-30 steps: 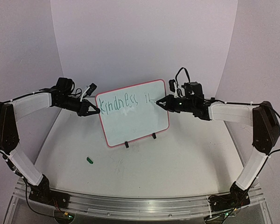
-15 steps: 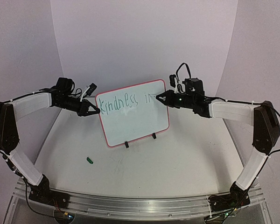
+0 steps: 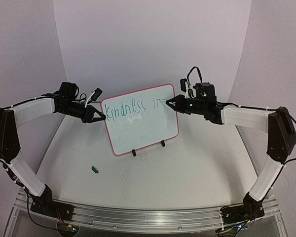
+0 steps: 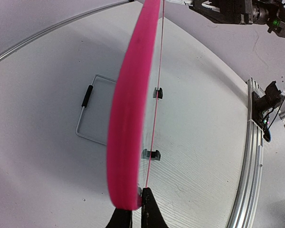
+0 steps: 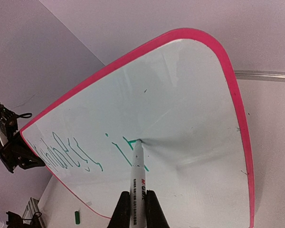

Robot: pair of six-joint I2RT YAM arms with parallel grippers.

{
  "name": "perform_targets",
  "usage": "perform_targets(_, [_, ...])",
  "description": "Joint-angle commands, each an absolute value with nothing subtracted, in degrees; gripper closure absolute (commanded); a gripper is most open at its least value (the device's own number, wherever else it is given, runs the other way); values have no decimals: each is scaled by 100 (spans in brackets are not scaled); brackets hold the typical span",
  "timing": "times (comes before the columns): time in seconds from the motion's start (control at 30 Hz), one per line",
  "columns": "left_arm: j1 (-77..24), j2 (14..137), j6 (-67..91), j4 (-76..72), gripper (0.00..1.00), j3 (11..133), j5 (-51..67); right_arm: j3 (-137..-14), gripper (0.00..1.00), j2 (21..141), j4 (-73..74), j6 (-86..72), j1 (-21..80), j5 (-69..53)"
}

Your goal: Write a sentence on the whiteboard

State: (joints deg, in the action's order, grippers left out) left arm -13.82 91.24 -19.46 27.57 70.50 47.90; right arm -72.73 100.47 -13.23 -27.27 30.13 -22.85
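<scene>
Holding the right gripper point(image 5: 135, 209) clamped on the marker point(image 5: 137, 171), I am pressing its tip, straight ahead of the jaws, against the whiteboard point(image 5: 190, 85) at the end of the sentence point(image 5: 71, 154), while the left gripper point(image 4: 131, 211) is pinching the board's opposite edge.

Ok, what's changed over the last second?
The right gripper carried the marker slightly up the whiteboard, adding a stroke after the "i" in the sentence. The left gripper stayed clamped on the whiteboard's left edge; the whiteboard and the green cap did not move.
</scene>
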Motion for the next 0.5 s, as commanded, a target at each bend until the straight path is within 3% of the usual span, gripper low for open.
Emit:
perform_targets(0.0, [-1415,9170,-2138,2988,100,7164,4421,-7189,100,9886,-1485,-2734,2958,-2102])
perform_targets(0.47, [-1416,9173,-2112,2981,100,7172,4436,-6785,100,9816,-1494,-2795,2961,-2216])
